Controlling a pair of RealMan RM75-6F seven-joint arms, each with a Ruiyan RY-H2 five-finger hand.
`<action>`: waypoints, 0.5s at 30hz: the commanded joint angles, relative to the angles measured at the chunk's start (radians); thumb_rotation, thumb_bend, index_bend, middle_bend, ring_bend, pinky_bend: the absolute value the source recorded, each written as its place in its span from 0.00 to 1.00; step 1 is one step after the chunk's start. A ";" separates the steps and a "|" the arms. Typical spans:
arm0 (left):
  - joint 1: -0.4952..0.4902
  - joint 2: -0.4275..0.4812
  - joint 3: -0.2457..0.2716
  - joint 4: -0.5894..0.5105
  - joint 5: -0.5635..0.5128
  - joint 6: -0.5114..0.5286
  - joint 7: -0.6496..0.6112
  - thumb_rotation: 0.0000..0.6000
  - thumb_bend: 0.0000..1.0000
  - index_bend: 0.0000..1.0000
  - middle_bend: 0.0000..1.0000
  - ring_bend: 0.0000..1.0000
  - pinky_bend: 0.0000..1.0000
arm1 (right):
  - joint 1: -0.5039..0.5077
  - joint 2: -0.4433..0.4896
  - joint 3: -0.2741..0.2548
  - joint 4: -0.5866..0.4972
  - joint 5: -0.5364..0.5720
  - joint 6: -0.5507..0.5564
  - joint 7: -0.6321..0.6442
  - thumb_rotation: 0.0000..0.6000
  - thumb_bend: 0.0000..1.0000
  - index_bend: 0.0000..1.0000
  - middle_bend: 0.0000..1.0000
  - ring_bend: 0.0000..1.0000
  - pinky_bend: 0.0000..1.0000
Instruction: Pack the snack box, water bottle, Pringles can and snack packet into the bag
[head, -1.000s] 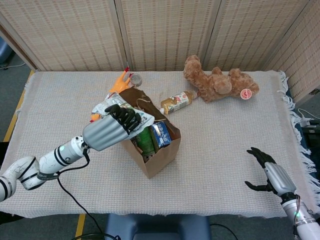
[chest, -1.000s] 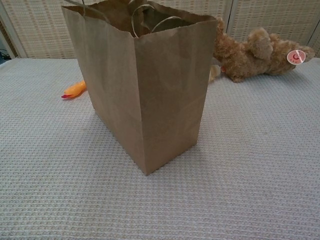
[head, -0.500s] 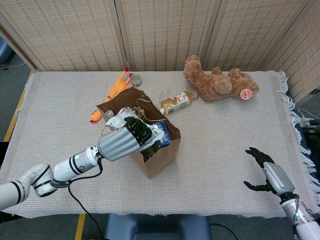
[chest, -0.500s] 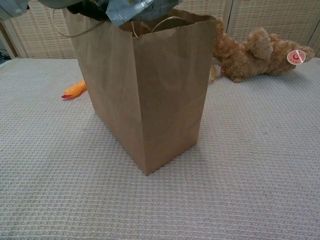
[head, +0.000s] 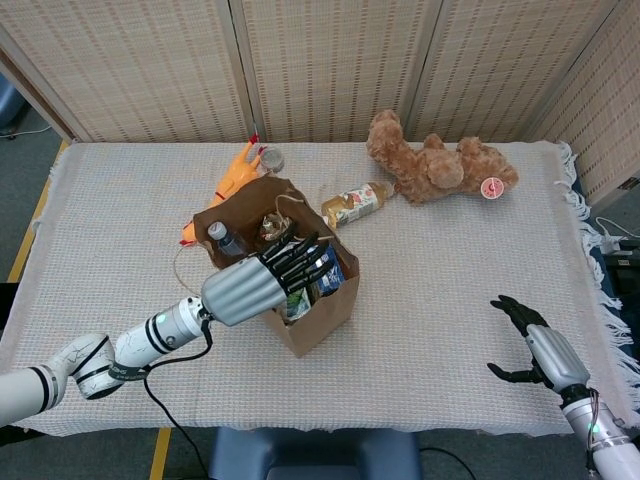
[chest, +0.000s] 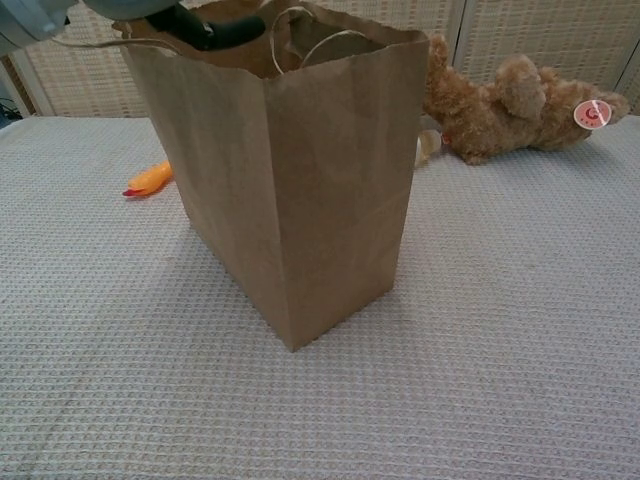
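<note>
- Since a second ago the left hand (head: 262, 285) has come forward from the bag's left side to sit over its mouth, and the crinkled silver snack packet it carried is no longer in its grasp; the fingers (head: 298, 262) are now released and spread straight over the opening.
- One left hand shows in the lower-left-of-centre of the head view, its silver back up and dark fingers pointing toward the upper right; the chest view catches only its edge at the top left.
- One orange rubber chicken (head: 232, 176) lies on the desk (head: 120, 220), upper left of the bag.
- One brown paper bag (chest: 300, 180) stands upright at centre frame, top open, twine handles loose.
- Inside the bag: one water bottle (head: 223, 239) with a grey cap at the left, and one blue snack box (head: 325, 272) at the right; a shiny brownish item and something green and white also show beside the hand.
- One small bottle (head: 353, 204) lies on its side, just upper right of the bag.
- One brown teddy bear (head: 440, 164) lies at the upper right.
- One right hand (head: 535, 345) hovers at the lower right, fingers apart, holding nothing.
</note>
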 joint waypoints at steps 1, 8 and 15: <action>0.039 0.019 -0.022 -0.012 -0.061 0.024 0.007 1.00 0.40 0.03 0.05 0.03 0.15 | -0.002 0.001 -0.002 0.002 -0.003 0.003 0.002 1.00 0.14 0.11 0.00 0.00 0.00; 0.140 0.061 -0.060 -0.071 -0.216 0.081 -0.003 1.00 0.40 0.03 0.05 0.03 0.14 | -0.006 -0.001 -0.005 0.004 -0.012 0.014 0.001 1.00 0.14 0.11 0.00 0.00 0.00; 0.239 0.144 -0.032 -0.115 -0.248 0.137 -0.027 1.00 0.40 0.03 0.05 0.02 0.13 | -0.009 -0.005 -0.007 0.000 -0.013 0.020 -0.015 1.00 0.14 0.11 0.00 0.00 0.00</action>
